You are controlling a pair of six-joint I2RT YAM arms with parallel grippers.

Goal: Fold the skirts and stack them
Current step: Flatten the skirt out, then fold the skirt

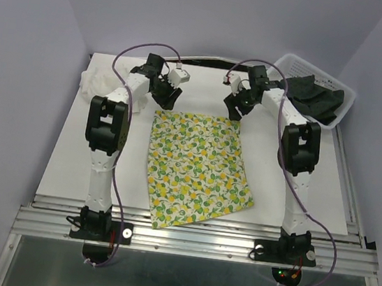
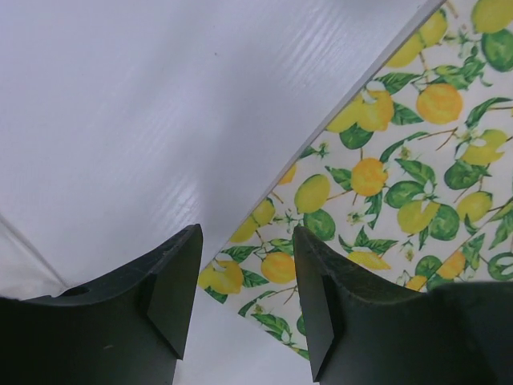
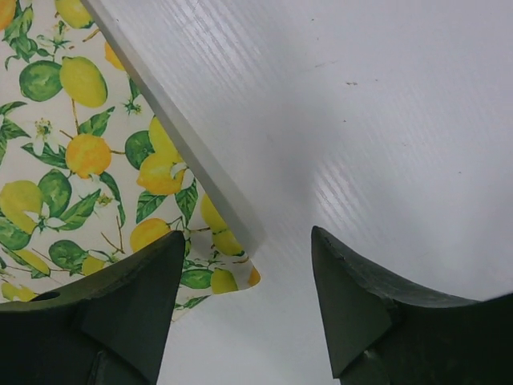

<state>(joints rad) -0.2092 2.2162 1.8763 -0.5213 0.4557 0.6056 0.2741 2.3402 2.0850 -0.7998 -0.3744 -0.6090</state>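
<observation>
The left hand [image 1: 170,99] and the right hand [image 1: 232,110] are held empty, fingers apart, over the far corners of the lemon skirt [image 1: 195,168] laid flat on the surface [image 1: 69,159], and a corner could be missed if they are shut too high.

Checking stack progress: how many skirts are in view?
3. The lemon-print skirt lies spread flat in the centre; the white skirt is bunched at far left; the black skirt sits in the basket, far right. More could be hidden beneath it.
</observation>
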